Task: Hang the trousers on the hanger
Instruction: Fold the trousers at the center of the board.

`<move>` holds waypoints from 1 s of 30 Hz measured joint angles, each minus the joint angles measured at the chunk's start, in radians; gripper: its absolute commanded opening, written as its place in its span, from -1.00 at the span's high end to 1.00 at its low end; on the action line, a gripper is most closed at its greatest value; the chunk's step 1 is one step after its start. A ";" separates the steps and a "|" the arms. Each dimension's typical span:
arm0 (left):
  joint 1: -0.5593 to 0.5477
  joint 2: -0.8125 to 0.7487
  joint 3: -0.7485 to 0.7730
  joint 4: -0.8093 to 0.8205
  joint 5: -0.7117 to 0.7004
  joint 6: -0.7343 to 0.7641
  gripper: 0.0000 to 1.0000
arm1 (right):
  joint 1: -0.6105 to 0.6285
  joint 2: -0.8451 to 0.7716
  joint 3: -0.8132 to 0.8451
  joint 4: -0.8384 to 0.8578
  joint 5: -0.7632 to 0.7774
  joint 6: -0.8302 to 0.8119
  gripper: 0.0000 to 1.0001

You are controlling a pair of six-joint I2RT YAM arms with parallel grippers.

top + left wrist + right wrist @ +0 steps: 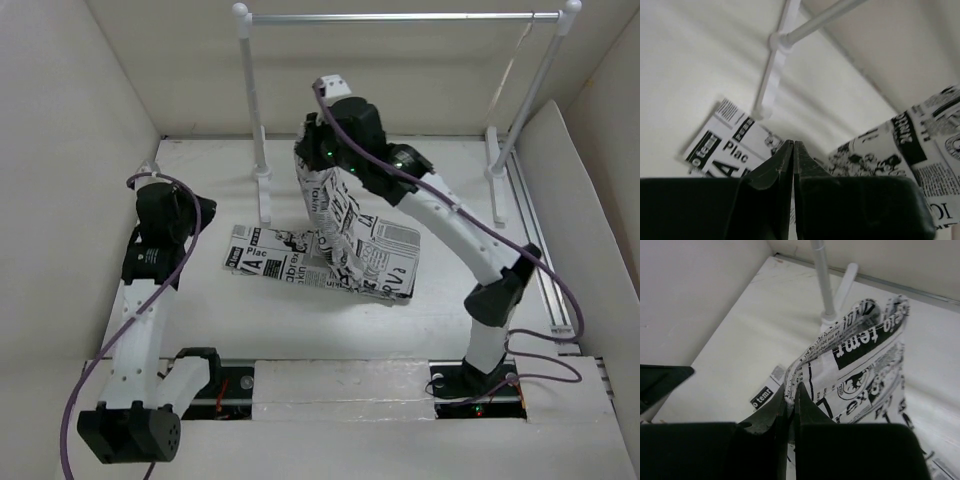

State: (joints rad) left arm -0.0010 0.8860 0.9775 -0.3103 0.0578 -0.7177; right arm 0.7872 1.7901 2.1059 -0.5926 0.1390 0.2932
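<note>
Our right tool (791, 390) is clamped on a fold of the trousers (865, 365), holding it raised above the worktop (200, 310). From the tool the cloth drapes down, and the rest lies flat below it, spreading to both sides. Our left tool (793, 145) has its fingers pressed together on nothing, with the flat end of the trousers just ahead of it. The hanger (511, 62) hangs on the rail (400, 17), well beyond the right tool and to its right.
</note>
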 measured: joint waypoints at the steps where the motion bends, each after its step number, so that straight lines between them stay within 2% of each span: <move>1: 0.003 0.025 0.002 -0.016 0.003 0.003 0.95 | 0.022 0.038 0.016 0.016 -0.001 0.003 1.00; 4: 0.002 0.061 0.042 -0.125 -0.018 0.008 0.91 | 0.098 0.165 0.075 0.065 -0.027 0.024 0.07; 5: 0.003 0.067 0.072 -0.160 -0.039 0.009 0.88 | 0.126 0.222 0.104 0.082 -0.056 0.030 -0.32; 9: 0.003 0.092 0.264 -0.227 -0.124 0.017 0.79 | 0.222 0.479 0.282 0.068 -0.202 0.032 -0.48; 11: 0.003 0.098 0.348 -0.217 -0.159 0.023 0.77 | 0.257 0.535 0.275 0.036 -0.244 0.019 -0.47; 13: 0.003 0.098 0.375 -0.187 -0.173 0.029 0.69 | 0.275 0.495 0.140 0.023 -0.262 0.009 -0.44; 14: 0.003 0.097 0.362 -0.167 -0.169 0.031 0.63 | 0.276 0.442 0.027 0.043 -0.268 0.008 -0.29; 15: 0.003 0.091 0.334 -0.139 -0.161 0.033 0.62 | 0.267 0.320 -0.179 0.053 -0.268 0.008 -0.04; 16: 0.003 0.085 0.301 -0.122 -0.151 0.034 0.62 | 0.265 0.306 -0.198 0.048 -0.268 0.007 -0.04; 17: 0.003 0.088 0.245 -0.079 -0.126 0.034 0.59 | 0.249 0.224 -0.308 0.063 -0.261 0.009 0.58; 18: 0.002 0.098 0.188 -0.042 -0.101 0.034 0.59 | 0.231 0.135 -0.417 0.087 -0.252 0.003 0.85; 19: -0.003 0.123 0.135 -0.018 -0.080 0.035 0.58 | 0.208 0.032 -0.524 0.093 -0.238 0.009 1.00; 22: -0.040 0.295 0.044 0.038 -0.036 0.046 0.58 | 0.118 -0.259 -0.769 0.105 -0.170 0.014 0.95; 23: -0.056 0.388 0.035 0.059 -0.020 0.051 0.58 | 0.090 -0.343 -0.834 0.109 -0.145 0.016 0.62; 25: -0.085 0.551 0.026 0.094 0.017 0.062 0.58 | 0.034 -0.478 -0.957 0.124 -0.112 0.024 0.35; 27: -0.105 0.660 0.012 0.122 0.053 0.067 0.59 | -0.032 -0.572 -1.089 0.156 -0.110 0.023 0.36; 28: -0.109 0.699 0.002 0.135 0.067 0.067 0.60 | -0.072 -0.597 -1.152 0.175 -0.124 0.018 0.58; 30: -0.095 0.742 -0.028 0.161 0.084 0.063 0.63 | -0.154 -0.607 -1.261 0.205 -0.140 0.013 0.71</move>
State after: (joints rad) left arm -0.0956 1.6283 0.9493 -0.1493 0.1417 -0.6548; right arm 0.6334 1.1835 0.8452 -0.3874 -0.0010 0.3065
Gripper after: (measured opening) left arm 0.198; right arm 0.192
